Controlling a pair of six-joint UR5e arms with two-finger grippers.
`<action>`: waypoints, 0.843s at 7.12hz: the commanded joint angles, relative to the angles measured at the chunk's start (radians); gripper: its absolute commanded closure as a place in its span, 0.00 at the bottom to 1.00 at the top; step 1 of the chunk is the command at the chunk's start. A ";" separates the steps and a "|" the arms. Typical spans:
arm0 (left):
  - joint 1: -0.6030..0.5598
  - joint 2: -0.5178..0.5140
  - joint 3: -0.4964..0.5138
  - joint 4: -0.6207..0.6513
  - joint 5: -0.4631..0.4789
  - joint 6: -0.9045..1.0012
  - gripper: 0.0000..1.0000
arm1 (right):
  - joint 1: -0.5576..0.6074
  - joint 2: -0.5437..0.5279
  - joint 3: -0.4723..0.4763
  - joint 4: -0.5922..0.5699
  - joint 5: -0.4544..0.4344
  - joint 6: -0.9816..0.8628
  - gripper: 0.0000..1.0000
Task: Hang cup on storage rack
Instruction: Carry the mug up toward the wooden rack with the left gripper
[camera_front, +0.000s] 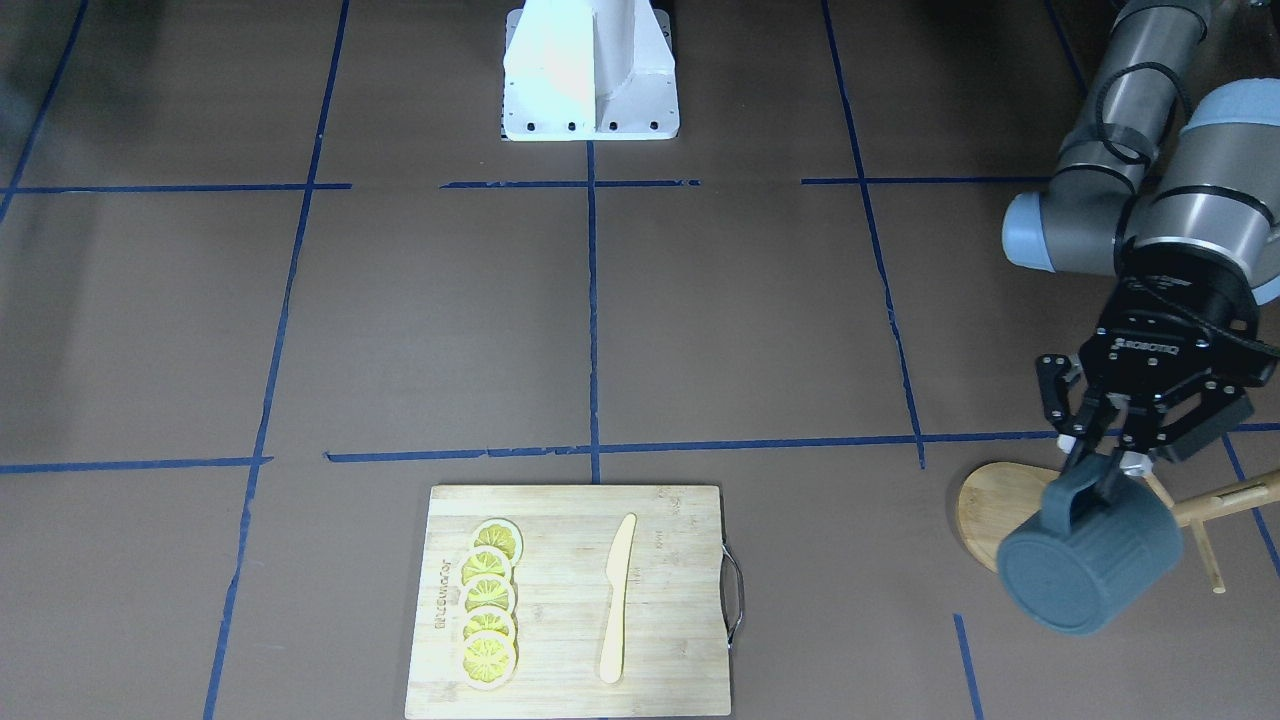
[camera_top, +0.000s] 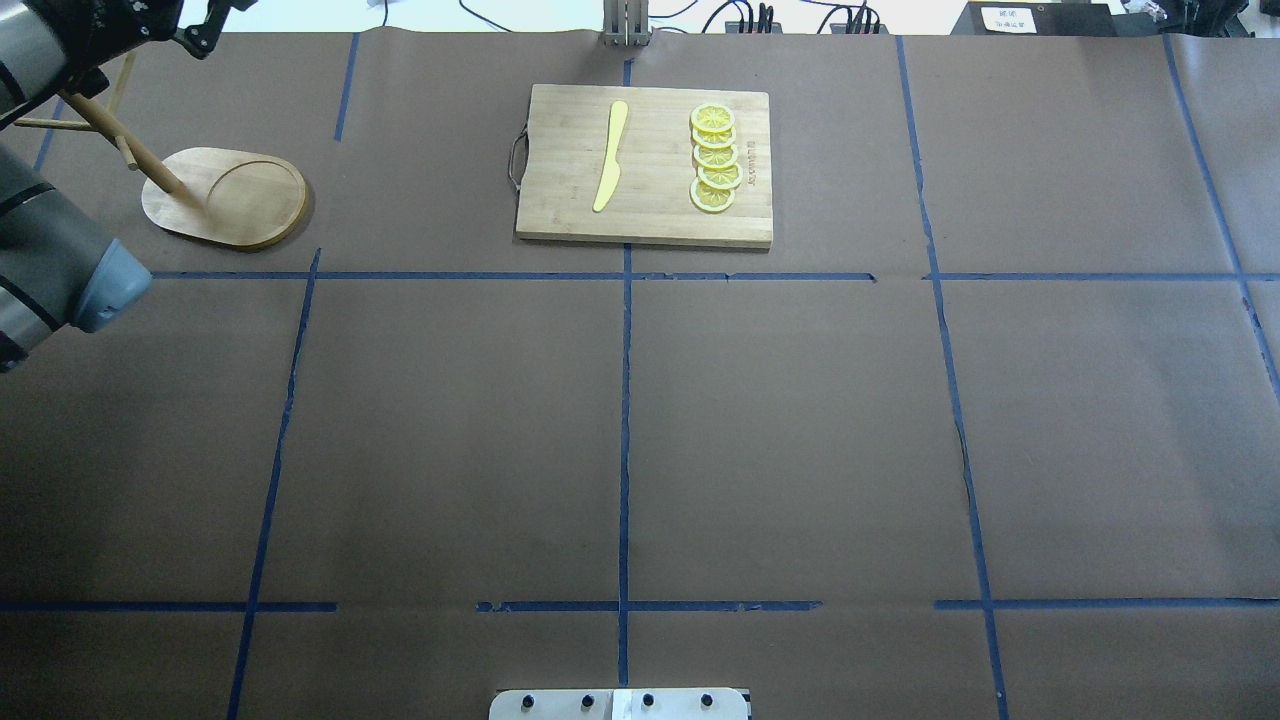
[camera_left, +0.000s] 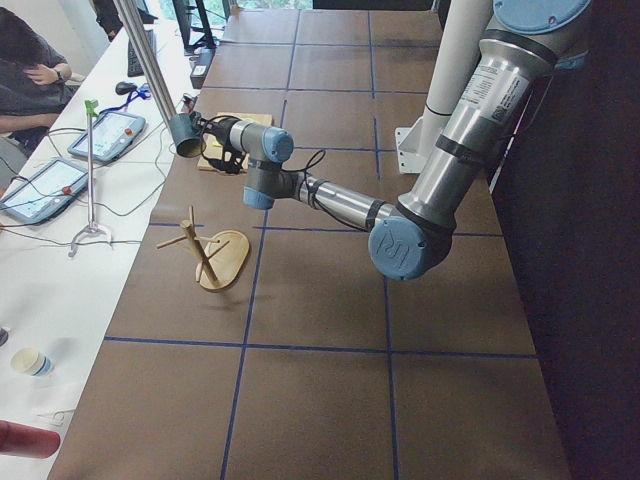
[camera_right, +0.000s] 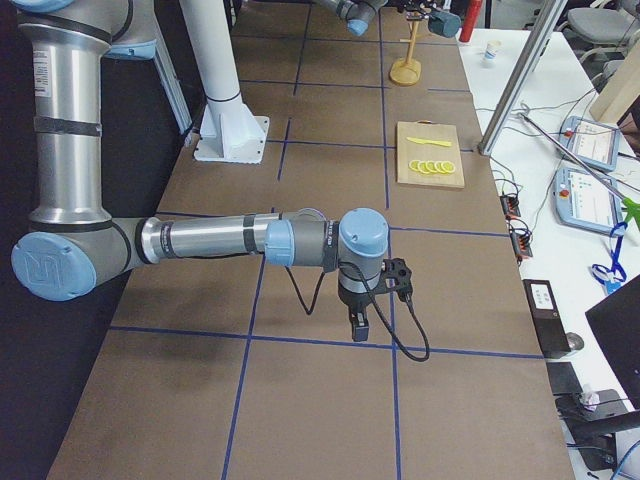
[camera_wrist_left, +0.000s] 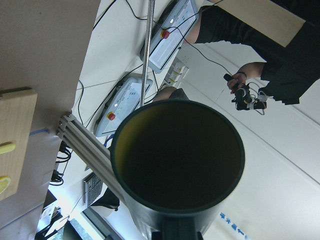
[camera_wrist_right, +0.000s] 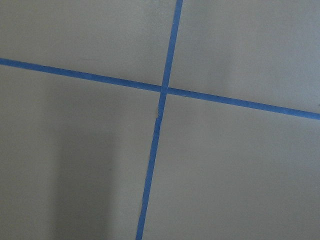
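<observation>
My left gripper is shut on the loop handle of the dark blue-grey ribbed cup. It holds the cup on its side in the air, above the storage rack. The rack is a light wooden mug tree with an oval base, a pole and thin pegs. It also shows in the overhead view and the exterior left view. The left wrist view looks into the cup's open mouth. My right gripper hangs low over bare table far from the rack; I cannot tell whether it is open.
A bamboo cutting board with a yellow knife and several lemon slices lies at the table's far edge. The white robot base stands mid-table. Operators and tablets sit beyond the far edge.
</observation>
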 joint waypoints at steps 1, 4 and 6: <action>-0.063 0.015 0.132 -0.154 -0.062 -0.010 1.00 | 0.000 0.000 0.000 0.000 0.000 -0.001 0.00; -0.103 0.023 0.152 -0.204 -0.123 -0.015 1.00 | 0.000 0.000 0.003 0.000 0.000 0.000 0.00; -0.102 0.076 0.152 -0.259 -0.123 -0.015 1.00 | 0.000 0.000 0.005 0.000 -0.001 0.002 0.00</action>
